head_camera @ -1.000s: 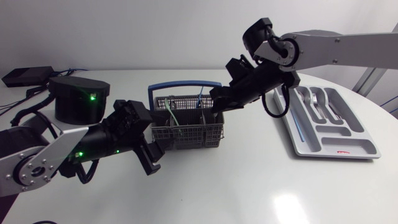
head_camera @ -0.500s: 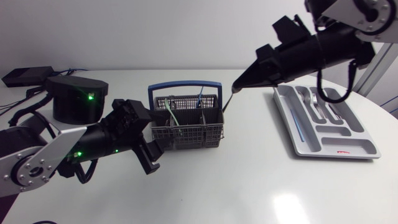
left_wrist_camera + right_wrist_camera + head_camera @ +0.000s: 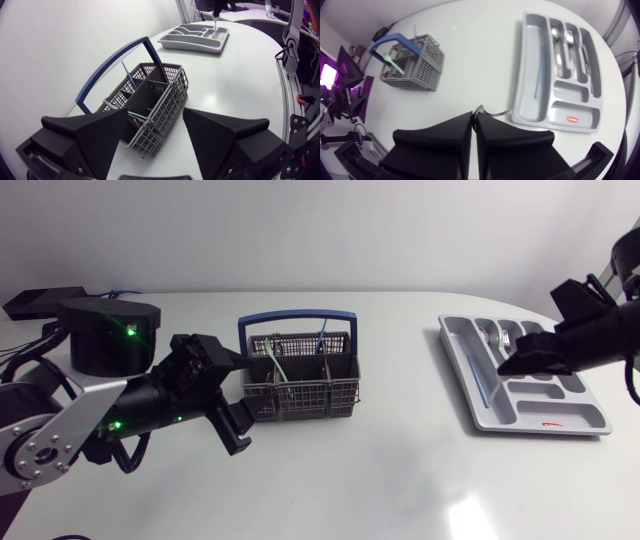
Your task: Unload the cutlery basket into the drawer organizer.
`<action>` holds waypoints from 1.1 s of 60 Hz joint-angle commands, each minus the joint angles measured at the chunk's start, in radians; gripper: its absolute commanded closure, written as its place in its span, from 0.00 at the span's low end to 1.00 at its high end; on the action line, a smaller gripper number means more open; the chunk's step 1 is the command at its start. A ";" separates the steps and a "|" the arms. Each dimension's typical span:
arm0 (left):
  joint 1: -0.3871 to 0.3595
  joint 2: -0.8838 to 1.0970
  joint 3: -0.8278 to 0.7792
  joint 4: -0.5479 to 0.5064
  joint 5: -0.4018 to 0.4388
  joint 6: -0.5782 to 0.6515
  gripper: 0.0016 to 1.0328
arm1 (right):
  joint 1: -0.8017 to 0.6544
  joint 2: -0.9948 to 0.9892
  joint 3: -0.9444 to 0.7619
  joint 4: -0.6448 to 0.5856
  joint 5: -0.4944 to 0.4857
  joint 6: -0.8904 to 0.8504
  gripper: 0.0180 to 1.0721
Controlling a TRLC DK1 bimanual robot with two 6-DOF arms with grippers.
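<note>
Grey basket point(image 3: 300, 395) with a blue handle sits mid-table, with a green piece point(image 3: 279, 367) and a blue piece point(image 3: 321, 338) standing in it. The left gripper point(image 3: 154, 117) is spread wide with nothing in it, and the basket is just ahead of its fingers. The right gripper point(image 3: 474, 114) is pinched nearly closed on a thin metal utensil point(image 3: 491, 113). It's over the organizer point(image 3: 580, 418), well apart from the basket. The organizer's slots have a spoon point(image 3: 555, 45), a fork point(image 3: 568, 45) and a blue stick point(image 3: 538, 80).
</note>
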 commanded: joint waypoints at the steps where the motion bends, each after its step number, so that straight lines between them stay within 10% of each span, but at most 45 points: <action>1: 0.008 -0.008 -0.027 -0.003 -0.004 0.018 0.25 | -0.086 -0.004 -0.060 0.035 0.062 -0.090 0.93; 26: -0.030 -0.002 -0.017 -0.009 -0.034 0.012 0.25 | -0.363 0.165 -0.118 0.326 0.240 -0.253 0.93; 56: 0.007 -0.071 0.012 -0.092 -0.045 0.017 0.25 | -0.313 0.401 -0.145 0.594 0.425 -0.233 0.90; 66: 0.037 -0.076 0.029 -0.113 -0.042 0.015 0.25 | -0.284 0.455 -0.150 0.636 0.471 -0.230 0.67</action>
